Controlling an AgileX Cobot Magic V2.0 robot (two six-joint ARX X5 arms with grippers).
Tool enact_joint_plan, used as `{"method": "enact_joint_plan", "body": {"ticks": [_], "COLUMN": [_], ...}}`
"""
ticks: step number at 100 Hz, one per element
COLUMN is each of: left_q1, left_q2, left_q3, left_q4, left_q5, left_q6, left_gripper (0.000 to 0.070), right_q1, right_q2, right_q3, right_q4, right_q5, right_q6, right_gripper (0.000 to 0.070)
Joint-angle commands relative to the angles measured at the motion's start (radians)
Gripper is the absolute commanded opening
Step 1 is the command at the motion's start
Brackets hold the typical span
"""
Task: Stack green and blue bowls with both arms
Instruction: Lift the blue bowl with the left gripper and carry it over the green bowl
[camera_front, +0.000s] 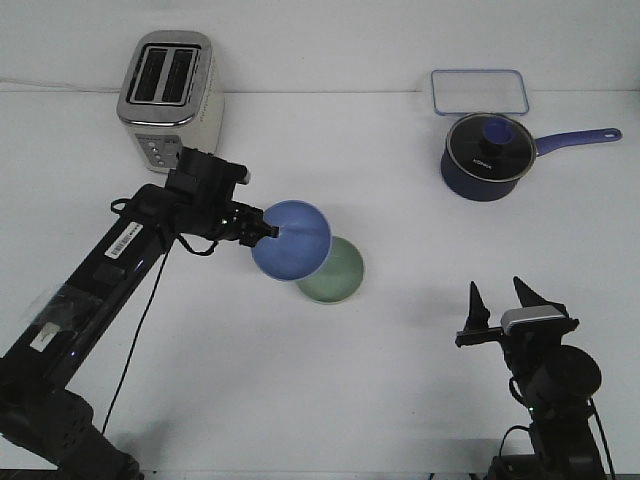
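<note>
We see the left arm (120, 250) reaching across the white counter (400, 400) toward the middle, its tool (268, 230) pinched closed on the near-left rim of the blue bowl (292, 238). That bowl is tilted, its hollow facing us and up, and it overlaps the green bowl (338, 275), which sits on the counter just behind and to the right of it; the blue one hangs above the green one. The right arm (550, 390) stands low at the near right edge, well apart from both bowls, and its tool (498, 298) points about level, away from us, with the two fingers spread wide and nothing between them.

At the far left stands a cream and silver two-slot toaster (170, 90). At the far right sits a dark blue saucepan (488, 160) with a glass lid and a long blue handle pointing right, and just behind it lies a clear rectangular container with a blue rim (480, 92).
</note>
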Motion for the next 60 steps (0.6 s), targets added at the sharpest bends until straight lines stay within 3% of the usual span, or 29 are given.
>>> {"method": "enact_joint_plan", "body": {"ticks": [1, 35, 60], "left_q1": [-0.019, -0.088, -0.142], "left_q2": [0.032, 0.094, 0.104], "left_q3": [0.017, 0.017, 0.017], "left_q4": [0.011, 0.043, 0.056], "left_q5": [0.002, -0.014, -0.091], "left_q6": [-0.029, -0.073, -0.088], "left_gripper": [0.0010, 0.0010, 0.0010], "right_q1": [0.001, 0.001, 0.001], "right_q2": [0.004, 0.004, 0.004], "right_q3": [0.006, 0.006, 0.006], "right_q4": [0.010, 0.010, 0.010], "right_q5": [0.004, 0.004, 0.004], "right_q6": [0.009, 0.010, 0.010], "right_gripper": [0.0491, 0.0491, 0.0491]}}
